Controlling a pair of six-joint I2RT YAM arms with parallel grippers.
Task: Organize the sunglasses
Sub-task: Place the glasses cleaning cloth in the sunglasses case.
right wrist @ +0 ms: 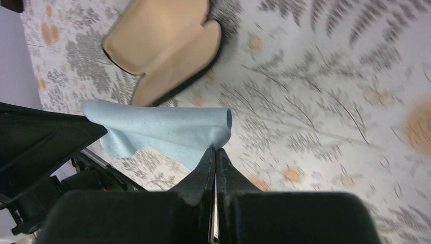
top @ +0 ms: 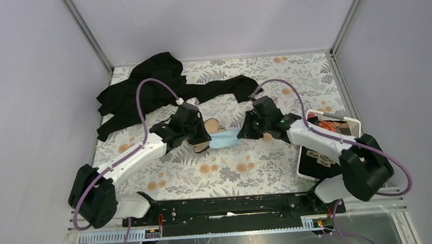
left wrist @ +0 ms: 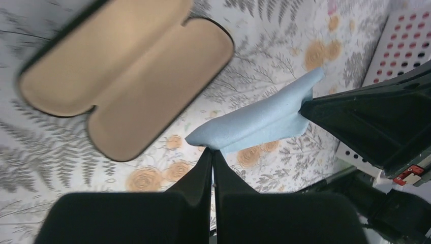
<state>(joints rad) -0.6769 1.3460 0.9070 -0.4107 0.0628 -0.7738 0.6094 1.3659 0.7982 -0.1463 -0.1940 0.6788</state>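
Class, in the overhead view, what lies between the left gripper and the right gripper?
A light blue square cloth, stretched between them: the shut left gripper pinches one end, the shut right gripper the other. The top external view shows it.

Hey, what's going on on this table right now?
Both arms hold the light blue cloth up between them over the floral table. The left gripper pinches one end and the right gripper the other, both with jaws shut on it. The black case lies open and empty on the table nearby. The sunglasses are not in view.
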